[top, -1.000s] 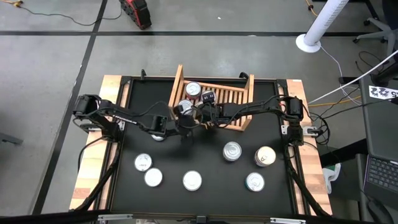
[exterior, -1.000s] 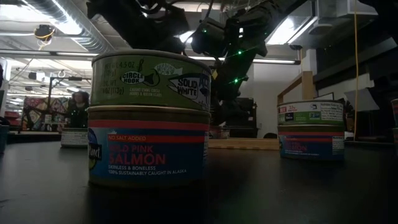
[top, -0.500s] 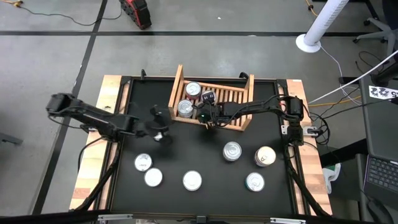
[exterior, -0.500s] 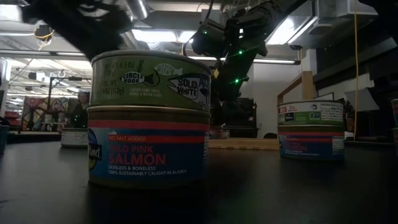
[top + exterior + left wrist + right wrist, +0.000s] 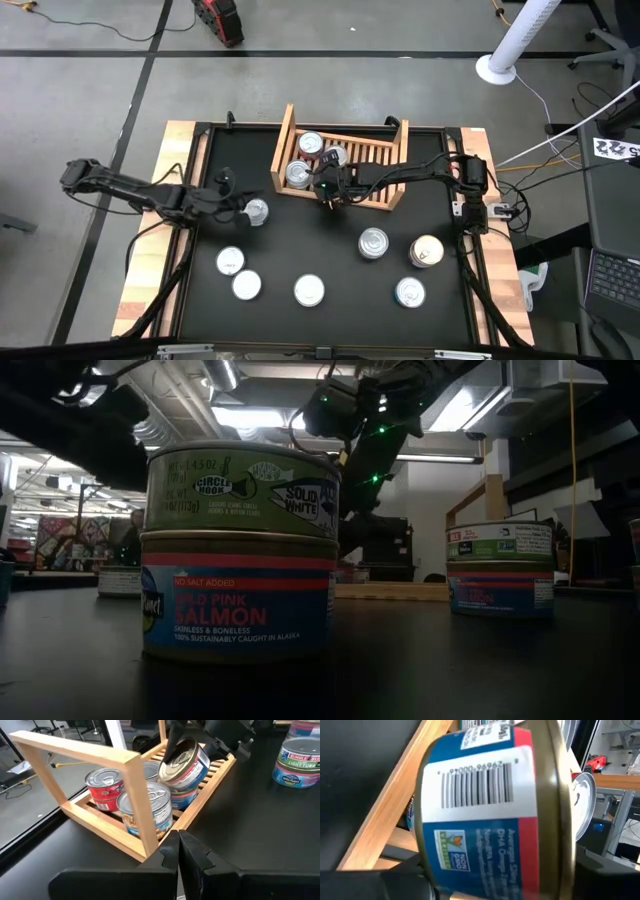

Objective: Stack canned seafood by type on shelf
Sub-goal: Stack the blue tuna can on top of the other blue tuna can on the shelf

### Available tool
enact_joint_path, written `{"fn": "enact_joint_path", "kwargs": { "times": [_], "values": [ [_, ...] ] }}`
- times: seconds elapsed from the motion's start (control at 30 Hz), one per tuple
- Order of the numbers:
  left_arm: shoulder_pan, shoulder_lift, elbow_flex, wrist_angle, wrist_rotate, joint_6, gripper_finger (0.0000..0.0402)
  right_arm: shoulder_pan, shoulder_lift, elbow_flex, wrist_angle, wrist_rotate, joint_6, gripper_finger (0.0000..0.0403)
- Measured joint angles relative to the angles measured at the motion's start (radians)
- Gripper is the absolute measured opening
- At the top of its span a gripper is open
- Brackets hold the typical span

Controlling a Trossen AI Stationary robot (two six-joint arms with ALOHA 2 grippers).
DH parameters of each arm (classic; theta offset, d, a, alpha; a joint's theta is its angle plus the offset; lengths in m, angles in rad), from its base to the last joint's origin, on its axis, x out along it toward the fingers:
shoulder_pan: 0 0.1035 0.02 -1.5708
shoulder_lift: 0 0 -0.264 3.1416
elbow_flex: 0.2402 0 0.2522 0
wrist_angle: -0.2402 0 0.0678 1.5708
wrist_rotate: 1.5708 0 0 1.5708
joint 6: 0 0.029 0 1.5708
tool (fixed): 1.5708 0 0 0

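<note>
Wrist views show it — right claw (image 5: 200, 742) grips a tilted tin (image 5: 485, 805).

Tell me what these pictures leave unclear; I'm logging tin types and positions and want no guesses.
- High view: the loose tins, such as one near the left gripper, show lids only; their side labels are hidden.
- Right wrist view: the held tin fills the frame, so the shelf is mostly hidden, as is the right gripper.
- Low view: the near stack blocks the table behind it.
- Left wrist view: a tin of the far stack is cut off by the picture's edge.
</note>
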Motion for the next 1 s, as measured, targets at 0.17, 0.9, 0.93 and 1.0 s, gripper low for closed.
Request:
{"fn": "enact_joint_path", "kwargs": {
  "times": [0.17,0.9,0.93,1.0],
  "values": [
    [0.000,-0.099,-0.048,0.000,0.000,-0.041,0.0001,0.000,0.000,0.000,-0.038,0.034,-0.016,0.0250],
    [0.000,-0.143,-0.059,0.000,0.000,-0.034,0.0001,0.008,0.001,0.000,-0.046,0.156,-0.072,0.0250],
    [0.000,-0.142,-0.059,0.000,0.000,-0.034,0.0001,0.009,0.001,0.000,-0.047,0.147,-0.075,0.0250],
    [0.000,-0.142,-0.059,0.000,0.000,-0.035,0.0001,0.013,0.001,0.000,-0.049,0.127,-0.084,0.0250]
  ]
}}
